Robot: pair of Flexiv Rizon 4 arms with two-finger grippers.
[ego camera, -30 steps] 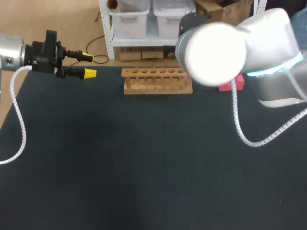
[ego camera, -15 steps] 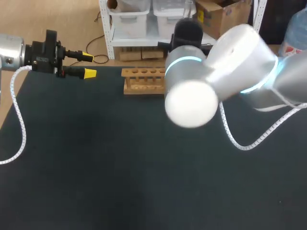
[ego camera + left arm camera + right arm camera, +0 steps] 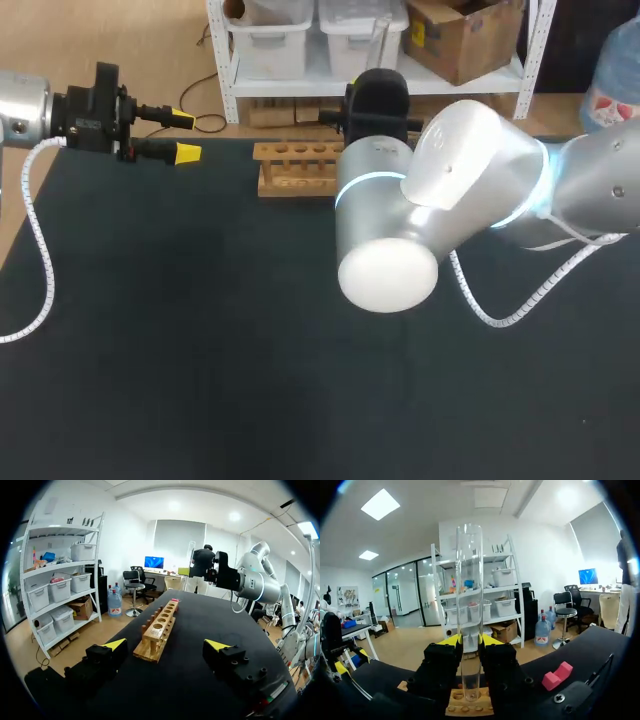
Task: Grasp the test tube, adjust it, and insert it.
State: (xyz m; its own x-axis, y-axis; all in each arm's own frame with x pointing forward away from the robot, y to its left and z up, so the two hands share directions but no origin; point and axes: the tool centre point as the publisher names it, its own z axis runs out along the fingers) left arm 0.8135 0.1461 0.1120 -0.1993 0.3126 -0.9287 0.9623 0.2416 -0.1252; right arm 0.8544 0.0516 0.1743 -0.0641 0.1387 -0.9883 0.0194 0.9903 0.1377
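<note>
Right gripper: fingers pinching the test tube from two sides, a yellow tip on either side of the glass. The test tube is clear, stands upright in the grip and appears empty. Most of its length rises above the fingers, with a short lower part below them.

Position of the tube: above the wooden rack, at the rack's end nearest the right arm. In the right wrist view its lower end lines up with the row of holes in the rack's top. Whether it has reached a hole cannot be told. In the left wrist view the tube appears beside the rack's far end and higher than the rack.

Rack: lies on the dark table near its back edge, with one row of round holes. No tube stands in the holes that show. In the head view the right arm covers the rack's right-hand end.

Left gripper: off the rack's other end, well apart from it and level with it. Its fingers are spread wide with nothing between them, and the yellow tips point towards the rack.

Red block: on the table just beyond the rack's end on the right arm's side.
</note>
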